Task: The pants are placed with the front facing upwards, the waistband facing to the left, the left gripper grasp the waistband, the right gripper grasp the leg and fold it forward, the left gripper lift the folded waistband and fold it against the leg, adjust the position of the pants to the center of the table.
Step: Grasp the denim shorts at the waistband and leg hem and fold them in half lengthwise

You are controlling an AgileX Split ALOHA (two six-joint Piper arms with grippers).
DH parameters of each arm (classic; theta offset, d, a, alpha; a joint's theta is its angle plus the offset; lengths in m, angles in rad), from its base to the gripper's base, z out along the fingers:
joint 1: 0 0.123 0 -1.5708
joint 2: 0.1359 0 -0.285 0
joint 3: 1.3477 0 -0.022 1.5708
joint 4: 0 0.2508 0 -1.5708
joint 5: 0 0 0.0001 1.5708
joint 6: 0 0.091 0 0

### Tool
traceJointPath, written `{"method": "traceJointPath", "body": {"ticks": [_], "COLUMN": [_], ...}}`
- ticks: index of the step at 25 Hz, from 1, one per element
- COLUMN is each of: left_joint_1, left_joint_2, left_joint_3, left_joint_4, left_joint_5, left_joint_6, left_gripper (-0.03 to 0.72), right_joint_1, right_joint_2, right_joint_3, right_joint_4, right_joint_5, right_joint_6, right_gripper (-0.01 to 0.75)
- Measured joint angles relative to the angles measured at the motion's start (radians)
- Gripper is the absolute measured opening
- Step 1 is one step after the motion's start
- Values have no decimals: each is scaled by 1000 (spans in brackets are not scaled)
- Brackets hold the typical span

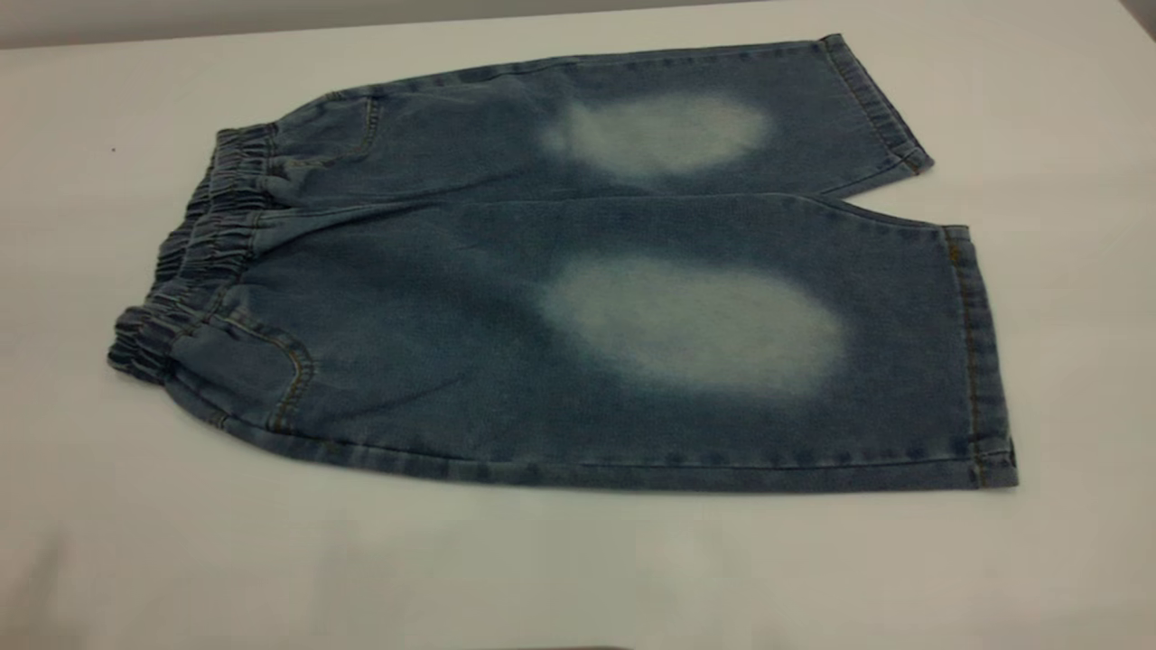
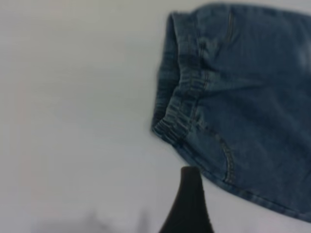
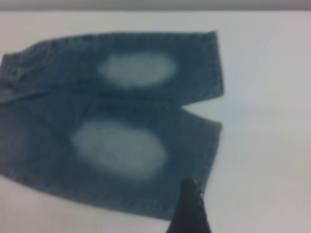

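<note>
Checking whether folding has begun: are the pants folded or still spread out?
Spread flat. The pants lie front up on the table, both legs side by side showing pale patches, waistband at the left, no layer turned over.

No readable text, labels, brands or numbers showing on pants (image 1: 578, 271), table (image 1: 135, 560), or elsewhere in views.
</note>
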Motion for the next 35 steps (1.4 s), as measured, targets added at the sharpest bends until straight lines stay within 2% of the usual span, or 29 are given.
{"method": "traceJointPath", "body": {"ticks": [3, 11, 20, 35], "left_joint_1": [0, 0, 0, -2], "left_joint_2": [204, 650, 898, 1152], "left_joint_3": [-18, -58, -64, -153], "left_joint_4": [-7, -42, -50, -52], "left_joint_5": [-87, -186, -391, -473], "left_joint_6": [13, 22, 36, 41], "left_gripper": [550, 550, 550, 550], "right_joint_1": [0, 0, 0, 0], "right_joint_2": [35, 38, 38, 38], "right_joint_3": [0, 0, 0, 0], "right_joint_4": [56, 98, 99, 100], "right_joint_5": [-35, -63, -63, -56], "right_joint_6": [-73, -117, -121, -122], "right_gripper": [496, 498, 498, 498]}}
